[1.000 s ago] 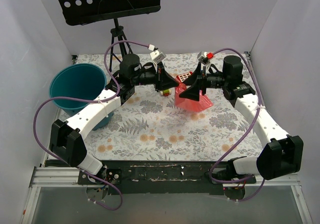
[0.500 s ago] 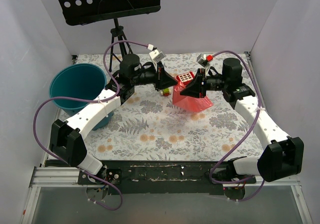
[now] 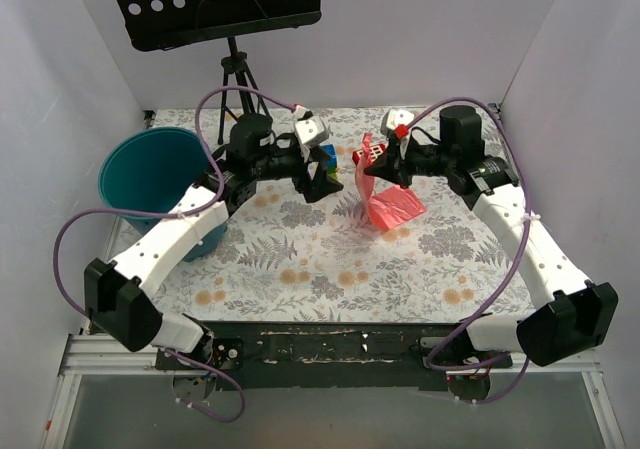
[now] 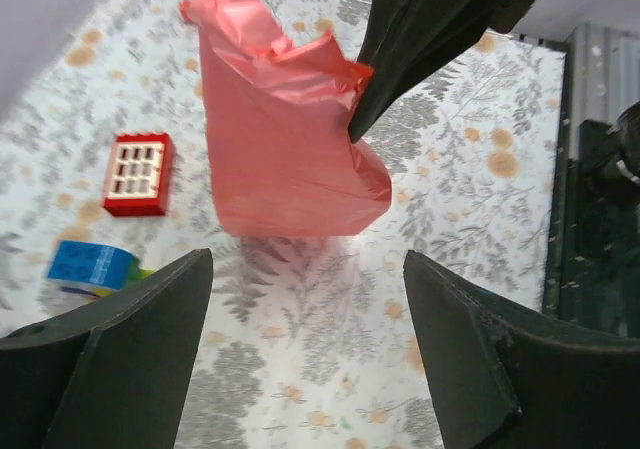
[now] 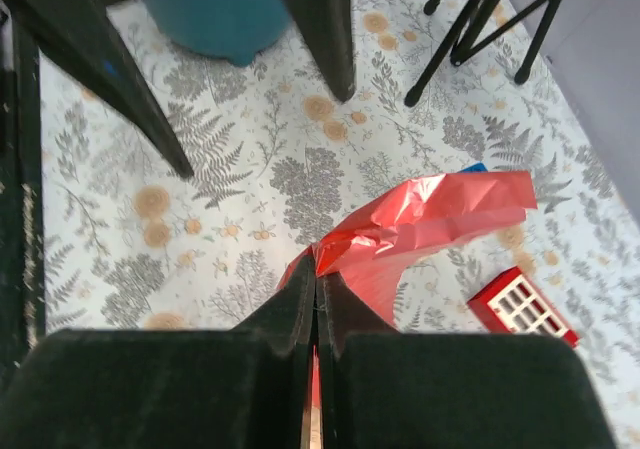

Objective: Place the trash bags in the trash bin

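Note:
The trash bag (image 3: 388, 201) is a crinkly pink-red film lying in the middle of the floral table, with one edge pulled up. My right gripper (image 3: 372, 169) is shut on that raised edge; in the right wrist view the jaws (image 5: 317, 281) pinch the film and the bag (image 5: 430, 219) spreads beyond them. My left gripper (image 3: 322, 176) stands open just left of the bag, holding nothing. Its wrist view shows the bag (image 4: 280, 159) ahead of the open gripper (image 4: 305, 261), with the right gripper's fingers (image 4: 400, 59) clamped on the bag's top. The teal trash bin (image 3: 112, 174) stands at the far left.
A small flat red box with white squares (image 4: 138, 174) and a blue block (image 4: 95, 267) lie behind the bag. A black music stand on a tripod (image 3: 235, 69) stands at the back. The bin's wall (image 5: 220, 9) shows at the top of the right wrist view. White walls enclose the table.
The right gripper has shut on the bag's raised edge. The left gripper has opened, let go of the bag and drawn back to the left.

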